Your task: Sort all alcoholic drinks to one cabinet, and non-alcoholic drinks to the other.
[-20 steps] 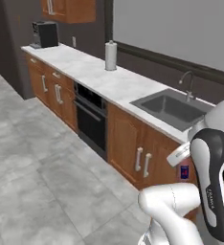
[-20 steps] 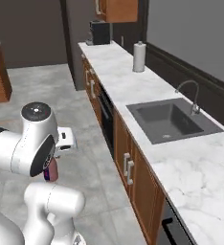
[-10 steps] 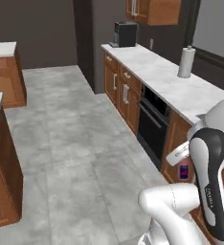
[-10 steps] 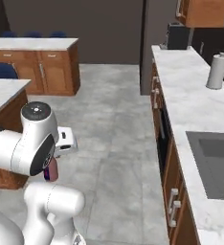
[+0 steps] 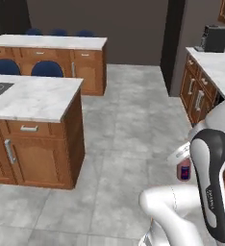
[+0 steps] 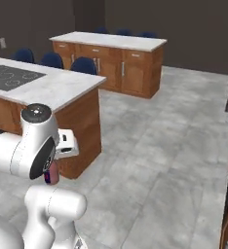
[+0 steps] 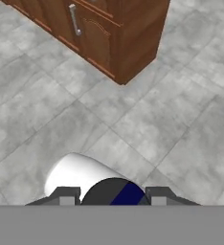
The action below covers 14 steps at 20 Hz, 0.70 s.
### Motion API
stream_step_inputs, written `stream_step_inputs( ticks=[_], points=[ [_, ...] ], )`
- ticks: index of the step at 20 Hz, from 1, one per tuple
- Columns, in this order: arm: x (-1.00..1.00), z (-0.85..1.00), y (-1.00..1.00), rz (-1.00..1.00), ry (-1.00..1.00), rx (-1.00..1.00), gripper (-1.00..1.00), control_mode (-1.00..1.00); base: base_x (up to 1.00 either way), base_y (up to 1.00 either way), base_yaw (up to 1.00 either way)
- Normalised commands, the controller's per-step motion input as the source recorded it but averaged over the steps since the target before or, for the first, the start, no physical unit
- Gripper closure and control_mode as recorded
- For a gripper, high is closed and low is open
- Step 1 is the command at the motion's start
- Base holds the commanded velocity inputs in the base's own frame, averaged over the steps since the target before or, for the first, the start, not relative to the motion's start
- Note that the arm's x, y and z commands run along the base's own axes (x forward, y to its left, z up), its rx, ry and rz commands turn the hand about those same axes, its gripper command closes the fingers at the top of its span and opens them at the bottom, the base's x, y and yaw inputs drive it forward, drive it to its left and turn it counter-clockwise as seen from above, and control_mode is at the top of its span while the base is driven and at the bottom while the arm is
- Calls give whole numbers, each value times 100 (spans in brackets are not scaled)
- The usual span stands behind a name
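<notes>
My gripper (image 5: 183, 163) hangs close in front of the robot's body, shut on a short pinkish-red bottle (image 5: 184, 170) with a dark blue label. The right base view shows the same bottle (image 6: 51, 173) under the hand, with the gripper (image 6: 52, 168) clamped on its upper part. Looking down along the hand, the bottle's dark top (image 7: 116, 191) fills the gap between the two fingertips of the gripper (image 7: 113, 197), well above the grey tiled floor. The other drinks and the cabinets they go into are out of view.
A marble-topped island (image 5: 35, 98) with wooden doors stands to the left, its corner (image 7: 118, 43) below the hand. It carries a cooktop (image 6: 9, 78). Behind it is a second counter (image 5: 52, 43) with blue chairs. A coffee machine (image 5: 215, 38) sits on the right counter. Open floor (image 5: 129, 125) lies between.
The whole picture has swung: the base has turned from the sink counter toward the islands. The bottle stays in the shut gripper, held the same way against the arm.
</notes>
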Motion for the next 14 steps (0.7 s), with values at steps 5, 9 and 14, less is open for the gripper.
stream_step_inputs(
  ticks=[5,9,14],
  points=[
    [0,0,0,0,0,0,100,100,33,3,65],
    [0,0,0,0,0,0,100,100,49,2,62],
    [0,0,0,0,0,0,100,100,76,0,58]
  ],
)
